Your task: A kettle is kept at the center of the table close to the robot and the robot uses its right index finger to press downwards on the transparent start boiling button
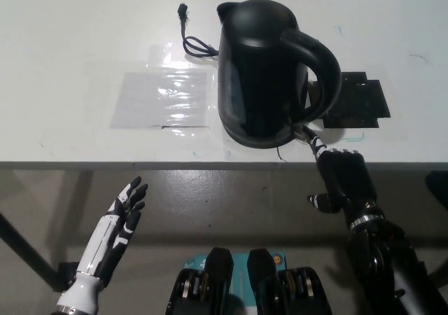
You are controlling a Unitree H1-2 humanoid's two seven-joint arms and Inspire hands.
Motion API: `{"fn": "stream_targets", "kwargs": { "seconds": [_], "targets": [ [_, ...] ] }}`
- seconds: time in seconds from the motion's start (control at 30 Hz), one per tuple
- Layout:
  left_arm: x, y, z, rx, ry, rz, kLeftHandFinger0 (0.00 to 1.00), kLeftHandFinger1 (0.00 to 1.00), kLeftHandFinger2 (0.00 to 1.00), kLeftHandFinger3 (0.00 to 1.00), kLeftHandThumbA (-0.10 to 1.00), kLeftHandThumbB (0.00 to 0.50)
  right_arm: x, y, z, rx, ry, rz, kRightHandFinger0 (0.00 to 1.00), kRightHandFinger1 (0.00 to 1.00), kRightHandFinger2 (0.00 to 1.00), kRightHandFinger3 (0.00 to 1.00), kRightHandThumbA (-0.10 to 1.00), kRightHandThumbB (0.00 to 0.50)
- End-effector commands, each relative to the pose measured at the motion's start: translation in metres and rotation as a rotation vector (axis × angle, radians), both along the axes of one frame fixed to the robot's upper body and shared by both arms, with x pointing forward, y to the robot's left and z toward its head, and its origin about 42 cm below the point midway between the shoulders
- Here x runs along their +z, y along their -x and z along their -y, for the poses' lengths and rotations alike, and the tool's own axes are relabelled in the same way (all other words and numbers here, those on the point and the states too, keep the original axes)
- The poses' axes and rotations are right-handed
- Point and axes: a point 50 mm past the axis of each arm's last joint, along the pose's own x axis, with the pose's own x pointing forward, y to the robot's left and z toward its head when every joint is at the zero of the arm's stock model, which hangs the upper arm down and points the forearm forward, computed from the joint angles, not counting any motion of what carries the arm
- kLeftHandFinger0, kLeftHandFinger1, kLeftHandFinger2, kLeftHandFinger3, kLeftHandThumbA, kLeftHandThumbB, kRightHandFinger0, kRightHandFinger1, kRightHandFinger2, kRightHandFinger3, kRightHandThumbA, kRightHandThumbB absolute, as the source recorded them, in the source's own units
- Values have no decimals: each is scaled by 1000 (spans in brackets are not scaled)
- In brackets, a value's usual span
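Kettle (262, 70), black, upright near the front edge of the white surface (70, 42), handle toward the right. Black cord (190, 38) lies behind it on the left; clear plastic sheet (164, 98) to its left; flat black plate (357, 103) just beside it on the right. Right hand (339, 176) at the surface edge, one finger extended, its tip at the kettle's base under the handle, the rest curled in. Left hand (122, 220) low at lower left, fingers spread, holding nothing.
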Motion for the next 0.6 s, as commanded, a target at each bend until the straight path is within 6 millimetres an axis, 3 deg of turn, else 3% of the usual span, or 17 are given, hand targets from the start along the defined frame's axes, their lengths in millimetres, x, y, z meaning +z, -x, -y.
{"fn": "stream_targets", "kwargs": {
  "seconds": [0.0, 0.27, 0.33, 0.57],
  "targets": [
    [15, -5, -4, -16, -23, 67, 1000, 1000, 1000, 1000, 927, 400, 16, -11, -5, 6, -20, 52, 0, 0, 7, 1000, 1000, 272],
    [15, -5, -4, -14, -16, 60, 1000, 1000, 1000, 1000, 920, 404, 13, -11, -7, 4, -9, 33, 0, 0, 0, 1000, 1000, 281],
    [15, -5, -4, -20, -25, 71, 1000, 1000, 1000, 1000, 931, 386, 12, -10, -8, 5, 1, 28, 0, 0, 0, 1000, 1000, 285],
    [15, -6, -4, -23, -17, 69, 1000, 1000, 1000, 1000, 922, 402, 7, -9, -10, 5, 19, 8, 0, 0, 0, 1000, 1000, 293]
  ]
}}
